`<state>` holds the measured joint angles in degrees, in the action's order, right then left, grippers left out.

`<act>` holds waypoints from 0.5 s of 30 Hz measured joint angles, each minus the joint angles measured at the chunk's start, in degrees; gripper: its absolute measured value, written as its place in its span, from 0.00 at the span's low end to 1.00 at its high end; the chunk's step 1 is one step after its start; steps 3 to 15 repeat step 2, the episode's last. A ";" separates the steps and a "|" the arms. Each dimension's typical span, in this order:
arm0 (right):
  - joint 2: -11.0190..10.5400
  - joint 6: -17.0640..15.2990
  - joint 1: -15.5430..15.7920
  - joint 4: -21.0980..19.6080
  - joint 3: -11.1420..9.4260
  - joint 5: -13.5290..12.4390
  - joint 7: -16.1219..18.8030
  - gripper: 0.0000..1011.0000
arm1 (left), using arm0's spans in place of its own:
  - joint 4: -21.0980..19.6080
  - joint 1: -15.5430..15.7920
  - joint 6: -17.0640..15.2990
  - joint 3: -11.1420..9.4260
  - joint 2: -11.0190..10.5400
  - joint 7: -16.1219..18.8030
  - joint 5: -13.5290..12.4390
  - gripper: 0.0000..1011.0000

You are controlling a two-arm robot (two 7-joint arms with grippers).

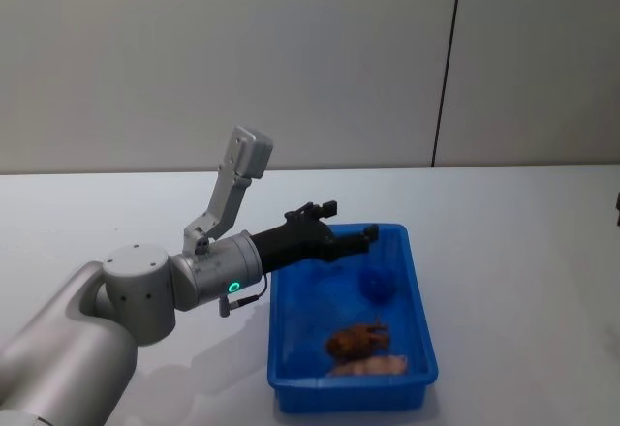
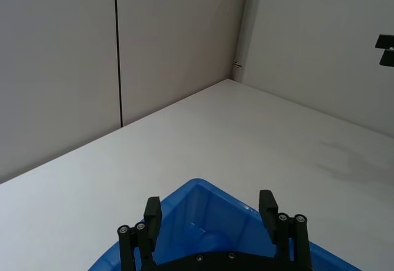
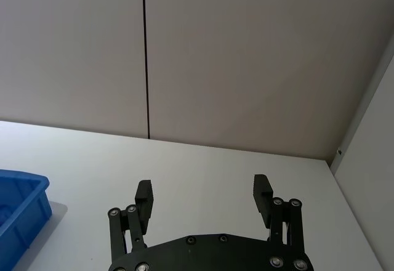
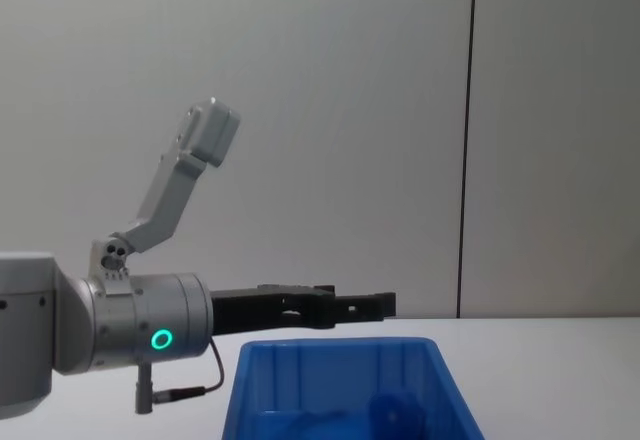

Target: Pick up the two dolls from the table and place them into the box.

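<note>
The blue box (image 1: 420, 300) stands on the white table (image 1: 504, 213). Both dolls lie inside it at its near end: the brown one (image 1: 356, 339) and, just in front of it, the pale pink one (image 1: 373, 366). My left gripper (image 1: 349, 225) hovers over the box's far end, open and empty. The left wrist view shows that gripper (image 2: 209, 206) above the box's corner (image 2: 197, 185), and the chest view shows it (image 4: 385, 305) above the rim (image 4: 330, 345). My right gripper (image 3: 203, 188) is open and empty over bare table, well off to the side of the box (image 3: 24, 197).
A dark blue patch (image 1: 378, 284) lies on the box floor under the left gripper. Grey wall panels close off the far side of the table. Bare tabletop surrounds the box on all sides.
</note>
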<state>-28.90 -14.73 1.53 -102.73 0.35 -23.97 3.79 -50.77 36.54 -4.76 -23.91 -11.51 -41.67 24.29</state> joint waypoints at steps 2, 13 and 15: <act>0.00 0.00 0.00 0.00 0.00 0.00 0.00 0.99 | 0.17 0.06 0.04 -0.02 0.04 -0.06 -0.03 0.99; 0.00 0.00 0.00 0.00 0.00 0.00 0.00 0.99 | 0.17 0.06 0.04 -0.02 0.04 -0.06 -0.03 0.99; 0.00 0.00 0.00 0.00 0.00 0.00 0.00 0.99 | 0.17 0.06 0.04 -0.02 0.04 -0.06 -0.03 0.99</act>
